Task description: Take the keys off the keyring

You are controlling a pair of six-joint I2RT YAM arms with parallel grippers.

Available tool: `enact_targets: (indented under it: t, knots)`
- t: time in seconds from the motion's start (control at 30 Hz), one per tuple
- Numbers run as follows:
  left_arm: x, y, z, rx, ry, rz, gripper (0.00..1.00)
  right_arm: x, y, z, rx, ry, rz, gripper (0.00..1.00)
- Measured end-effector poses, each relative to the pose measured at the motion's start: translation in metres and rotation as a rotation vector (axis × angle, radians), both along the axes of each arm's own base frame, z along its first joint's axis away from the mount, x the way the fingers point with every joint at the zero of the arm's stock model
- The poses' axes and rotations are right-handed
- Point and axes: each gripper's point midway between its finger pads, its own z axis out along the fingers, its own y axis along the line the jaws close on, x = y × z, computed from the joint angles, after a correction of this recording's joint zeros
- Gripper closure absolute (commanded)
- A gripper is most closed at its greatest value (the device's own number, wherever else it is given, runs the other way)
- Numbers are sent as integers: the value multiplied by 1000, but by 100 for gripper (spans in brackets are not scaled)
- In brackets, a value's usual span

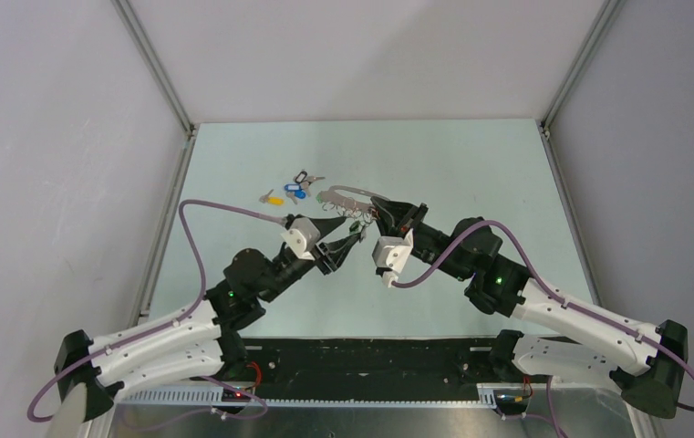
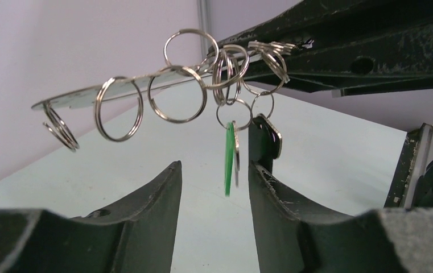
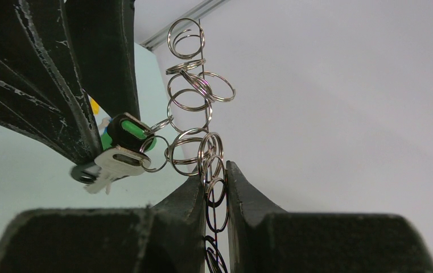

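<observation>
**A:** Where is the keyring (image 2: 83, 95), that bunch of thin silvery split rings strung on a flat grey strap?

**B:** It is lifted off the pale green table (image 1: 452, 164), in the air between the 2 arms. The black two-finger right gripper (image 3: 216, 173) has its jaws pinched together on a few of the rings. The strap runs out from that grip, so its long axis lies crosswise to the left arm's fingers.

**A:** And what is left hanging on it?

**B:** I can make out 1 small silvery key (image 3: 114, 162) with a flat green plastic tag (image 2: 229, 156). Both dangle below the keyring from one small ring, long axis pointing down.

**A:** Which arm is nearer to it?

**B:** The black left gripper (image 2: 214, 176), clearly. It sits directly under the keyring with its jaws apart, straddling the tag. One finger touches the key's head and the other stands off, so nothing is clamped yet. I'd judge the coming move is a squeeze across that gap, then a pull away from the held rings.

**A:** Any containers?

**B:** None in view. Several blue-tagged keys (image 1: 297, 188) and a yellow tag (image 1: 273, 196) lie bare on the table — to the left of the keyring.
</observation>
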Motion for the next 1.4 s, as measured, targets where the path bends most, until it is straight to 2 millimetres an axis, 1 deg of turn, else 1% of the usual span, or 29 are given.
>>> enact_targets:
  t: [0.13,0.3,0.43,0.6,0.7,0.73,0.77,0.8,0.83,0.87,0.93,1.07,1.2,1.33,1.4]
  knots:
    - [0,-4,5,-4,-7,-10,52,0,0,0,1,2,3,100]
    - [1,-5,11,-14,-21,-13,61,-2,2,0,1,2,10,100]
    - [1,-5,11,-9,-28,-11,62,-4,3,0,1,3,18,100]
    - [1,-8,10,-5,-29,-20,60,-5,4,0,2,5,20,100]
    - [1,-11,8,2,-27,-29,62,-5,4,0,3,6,21,100]
    - [1,-11,7,3,-26,-30,67,-5,4,-1,2,7,21,100]
    - [1,-12,7,5,-25,-31,70,-5,4,-1,2,7,22,100]
    - [1,-12,6,8,-25,-33,78,-5,4,-1,2,7,22,100]
    - [1,-13,5,9,-24,-35,81,-5,4,-1,2,8,23,100]
    - [1,-13,5,12,-25,-35,90,-5,4,-1,2,8,23,100]
    - [1,-14,5,13,-24,-36,99,-5,4,-1,2,9,22,100]
    - [2,-15,9,6,-30,-36,100,-5,4,-2,1,12,20,100]
    - [2,-14,9,-11,-4,-31,100,-1,0,-5,12,47,-11,100]
    - [3,-8,0,-12,75,-8,100,10,-6,-19,24,138,-83,100]
    - [3,-6,-5,6,135,6,100,16,-8,-31,32,202,-125,100]
